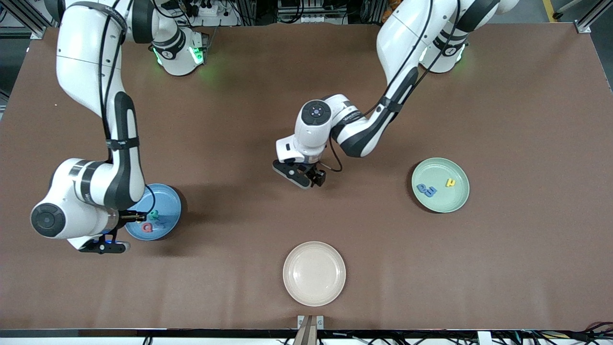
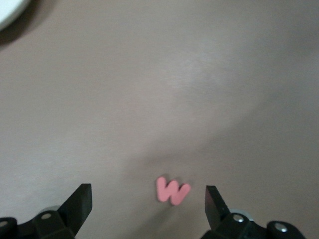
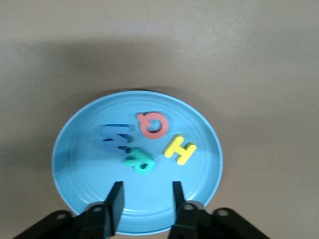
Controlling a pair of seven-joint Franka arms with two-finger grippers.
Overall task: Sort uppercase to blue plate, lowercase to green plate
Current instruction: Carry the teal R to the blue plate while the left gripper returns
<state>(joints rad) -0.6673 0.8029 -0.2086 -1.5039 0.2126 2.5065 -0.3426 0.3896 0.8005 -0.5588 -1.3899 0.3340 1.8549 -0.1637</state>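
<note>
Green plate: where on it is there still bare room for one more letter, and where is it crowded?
The green plate is bare along its rim toward the robots and toward the camera. Its middle holds two blue letters and a yellow one. The blue plate is crowded centrally.

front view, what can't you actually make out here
- Pink letter: hidden in the front view by the left gripper hanging over it; seen only in the left wrist view.
- Yellow H: hidden in the front view by the right arm above the blue plate; the right wrist view shows it.
- Right gripper: hidden in the front view under its own arm.
- Letters on the green plate: too small to read.
</note>
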